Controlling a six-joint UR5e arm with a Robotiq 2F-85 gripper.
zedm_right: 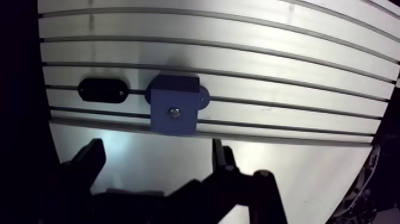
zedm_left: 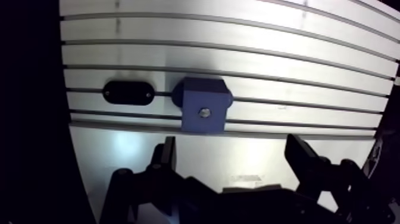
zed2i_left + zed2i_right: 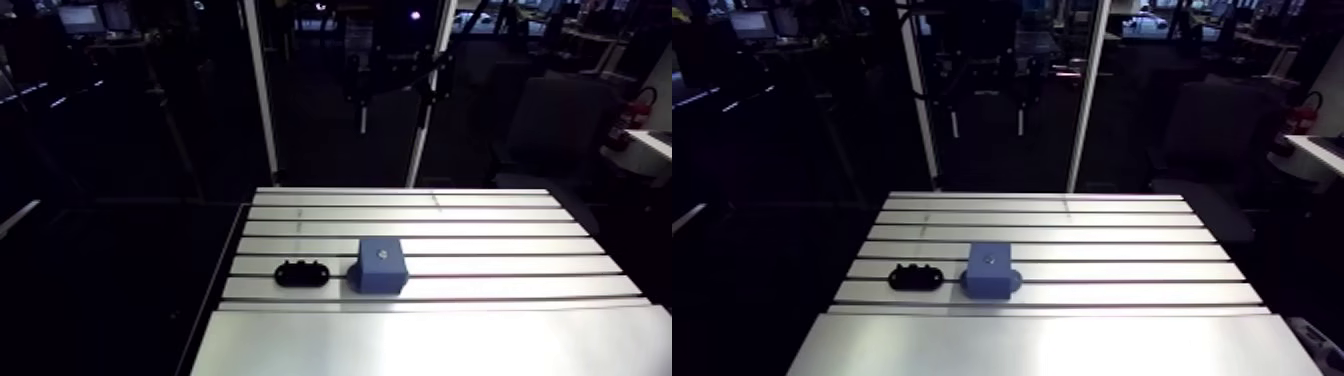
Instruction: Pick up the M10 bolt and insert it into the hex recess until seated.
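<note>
I see the gripper (image 2: 232, 146) in the wrist view: fingers (image 2: 166, 156) wide, empty; blue block (image 2: 204, 107) ahead, black oval part (image 2: 127, 92) beside it.

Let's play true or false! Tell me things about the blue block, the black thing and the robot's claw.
1. The gripper is open and holds nothing. True.
2. The black oval part is stacked on the blue block. False: it lies beside the block on the table, with a gap between them.
3. A small shiny metal spot shows in the middle of the block's top. True.
4. The blue block is squeezed between the gripper's fingers. False: it stands ahead of the gripper, untouched.
5. The slotted aluminium table has long grooves running across it. True.
</note>
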